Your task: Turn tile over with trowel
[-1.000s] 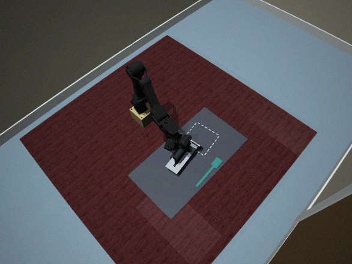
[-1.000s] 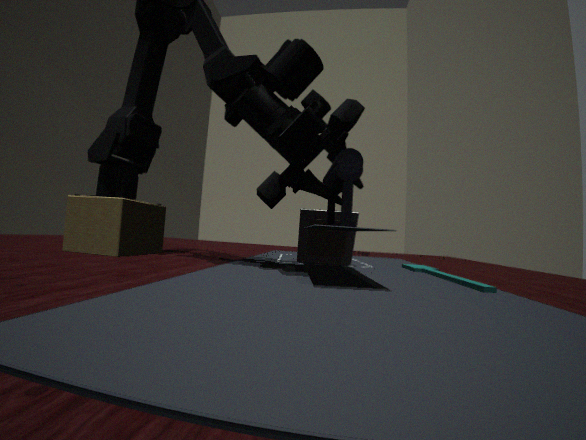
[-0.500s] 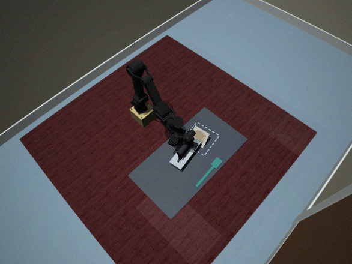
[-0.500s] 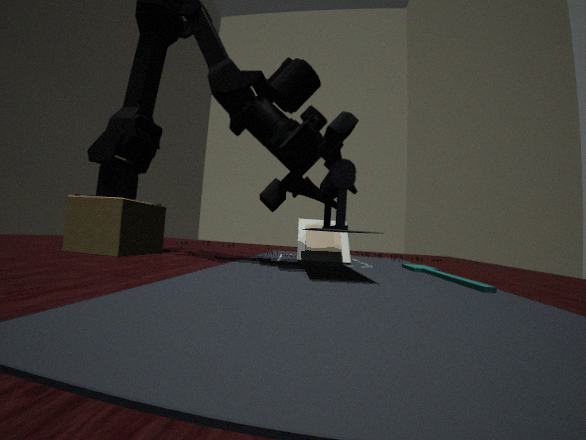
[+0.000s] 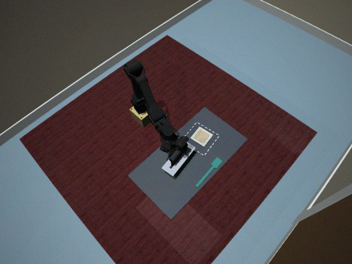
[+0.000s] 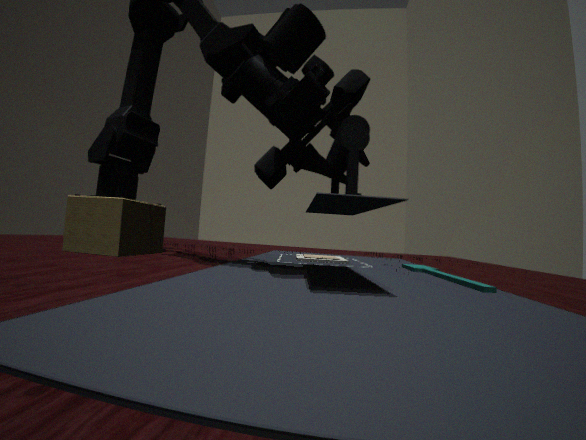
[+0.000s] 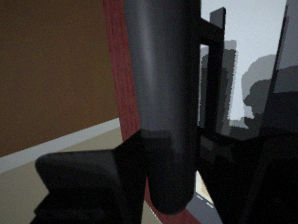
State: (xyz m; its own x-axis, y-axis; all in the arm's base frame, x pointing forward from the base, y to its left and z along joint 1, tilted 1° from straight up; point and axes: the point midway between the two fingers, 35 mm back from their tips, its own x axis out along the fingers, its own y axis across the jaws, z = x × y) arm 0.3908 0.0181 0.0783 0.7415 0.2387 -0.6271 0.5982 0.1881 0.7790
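The tile (image 5: 202, 136) (image 6: 322, 258) lies flat on the mat inside the dashed outline (image 5: 205, 155), with a plain tan square in a cream border facing up; its underside is hidden. My gripper (image 5: 176, 155) (image 6: 350, 134) (image 7: 164, 128) is shut on the dark round handle of the trowel. The trowel's wide pale blade (image 5: 169, 168) (image 6: 355, 204) (image 7: 252, 35) hangs nearly level above the mat, beside the tile and touching neither. Its shadow falls on the mat.
The grey mat (image 5: 171, 201) (image 6: 250, 350) lies on the dark red table (image 5: 90, 144). A teal spatula (image 5: 206, 174) (image 6: 457, 280) lies along the mat's edge, on the far side of the trowel from the arm's base. The arm stands on a yellowish block (image 5: 142, 120) (image 6: 95, 225).
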